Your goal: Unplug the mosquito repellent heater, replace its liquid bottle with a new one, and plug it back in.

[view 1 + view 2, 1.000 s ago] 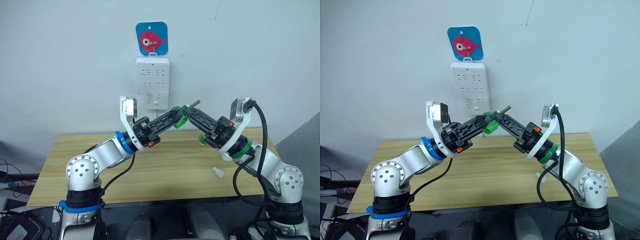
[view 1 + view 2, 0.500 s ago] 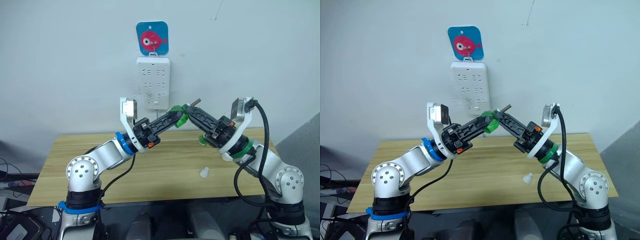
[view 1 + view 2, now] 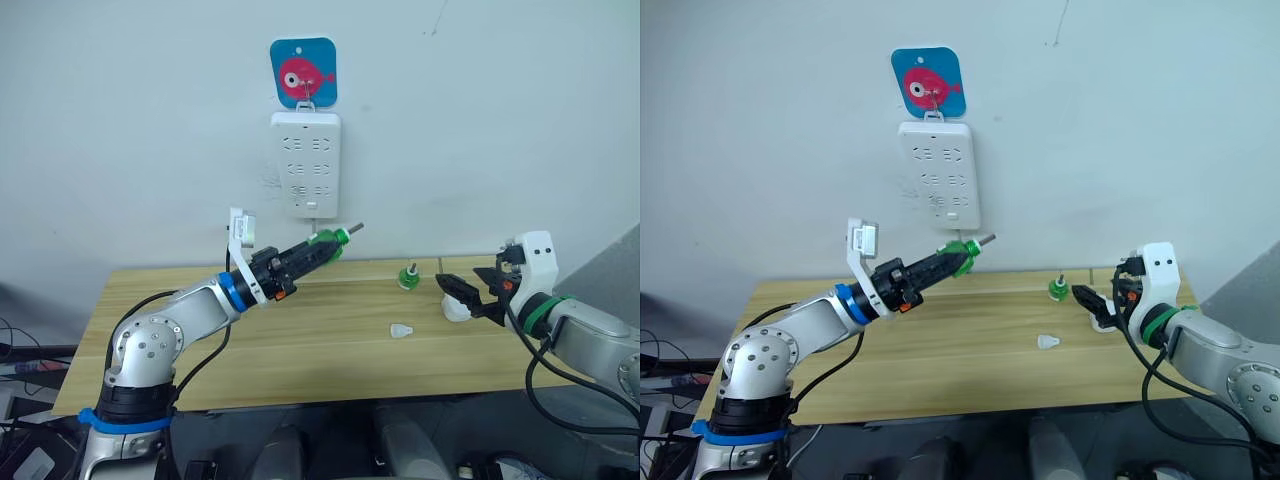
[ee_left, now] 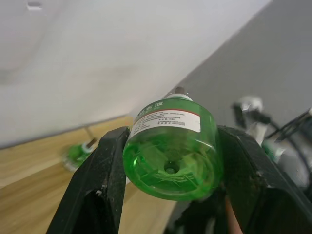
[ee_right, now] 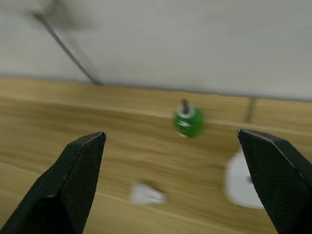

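Two green liquid bottles show: one clamped in the left gripper, held in the air below the wall power strip, the other upright on the worktop. One small white cap lies near it. The right gripper stands spread wide, empty, just beside the one white mosquito repellent heater resting on the worktop.

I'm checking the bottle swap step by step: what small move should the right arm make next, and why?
Probably lower the open right gripper onto the white heater on the table and close on it. The left gripper already holds a green bottle in the air with its wick pointing out, so the heater needs to be picked up to receive it.
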Robot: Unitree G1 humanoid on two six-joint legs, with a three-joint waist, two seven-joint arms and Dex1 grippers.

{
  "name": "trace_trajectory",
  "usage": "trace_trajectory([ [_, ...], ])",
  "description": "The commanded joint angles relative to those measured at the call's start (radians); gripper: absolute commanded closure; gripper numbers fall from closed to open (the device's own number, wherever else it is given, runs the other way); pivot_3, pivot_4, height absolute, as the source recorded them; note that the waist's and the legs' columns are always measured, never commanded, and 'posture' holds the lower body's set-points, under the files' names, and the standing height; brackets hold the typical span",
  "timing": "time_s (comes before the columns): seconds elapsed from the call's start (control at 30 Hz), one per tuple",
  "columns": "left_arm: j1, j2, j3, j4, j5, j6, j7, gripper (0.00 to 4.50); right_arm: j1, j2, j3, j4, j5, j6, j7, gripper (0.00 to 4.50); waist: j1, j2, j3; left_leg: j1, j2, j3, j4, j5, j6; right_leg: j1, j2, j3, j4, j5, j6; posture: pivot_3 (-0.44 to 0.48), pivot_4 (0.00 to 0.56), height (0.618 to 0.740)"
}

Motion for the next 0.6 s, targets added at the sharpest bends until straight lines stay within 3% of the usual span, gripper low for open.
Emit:
trace_trajectory([
  [0.03,0.040,0.054,-0.092,-0.069,0.190,-0.108,-0.179,2.11,-0.122,0.000,0.059,0.053,-0.053,0.189,-0.094,0.00,0.001,0.001,0.001,0.000,0.000,0.000,0.000,0.000,0.000,0.000,0.000,0.000,0.000,0.000,0.000,-0.134,0.183,0.740],
  [0.27,0.098,0.068,-0.162,-0.107,0.344,-0.199,-0.315,2.11,-0.384,0.171,0.105,0.447,-0.236,0.444,-0.103,0.00,0.007,-0.002,0.012,-0.002,0.001,0.002,0.000,0.000,0.001,0.000,-0.001,0.005,-0.001,0.001,-0.002,-0.126,0.209,0.740],
  [0.6,0.118,0.053,-0.147,-0.156,0.364,-0.182,-0.319,2.11,-0.509,0.295,0.107,0.745,-0.497,0.503,0.063,0.00,0.008,0.001,0.030,-0.007,0.000,-0.002,0.000,-0.003,0.005,-0.004,-0.008,-0.001,-0.002,0.003,-0.005,-0.077,0.226,0.740],
])
